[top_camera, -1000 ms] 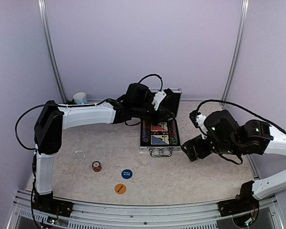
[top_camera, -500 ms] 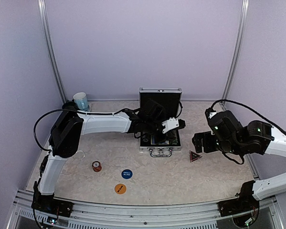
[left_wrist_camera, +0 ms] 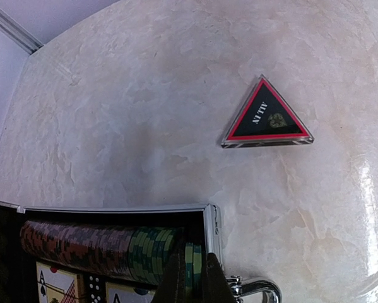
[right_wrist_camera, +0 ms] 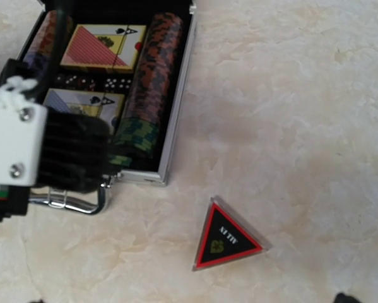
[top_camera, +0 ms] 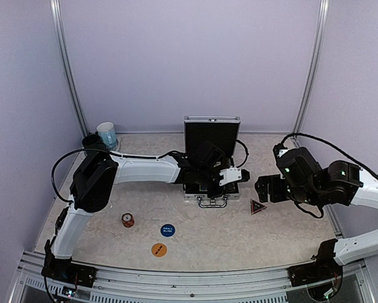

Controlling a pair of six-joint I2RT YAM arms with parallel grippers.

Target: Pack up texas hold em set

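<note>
The silver case (top_camera: 211,189) lies open with its lid upright, and rows of chips (right_wrist_camera: 152,82) and card decks (right_wrist_camera: 100,45) fill it. My left gripper (left_wrist_camera: 196,285) is down at the case's front right corner beside the handle (left_wrist_camera: 259,289), shut on a couple of green chips (left_wrist_camera: 197,262). A dark triangular marker (top_camera: 258,206) with a red border lies on the table right of the case. Above and just right of it, my right gripper (top_camera: 264,189) hangs open with nothing in it. A blue button (top_camera: 168,230), an orange button (top_camera: 159,250) and a small red chip stack (top_camera: 128,219) lie at the front left.
A light blue mug (top_camera: 106,134) stands at the back left corner with a dark mug (top_camera: 91,140) beside it. Frame poles rise at the back on either side. The left arm stretches across the table from the left toward the case.
My left gripper came down from in front of the lid to the case's front right corner. My right gripper drew back to the right, uncovering the triangular marker on the table.
</note>
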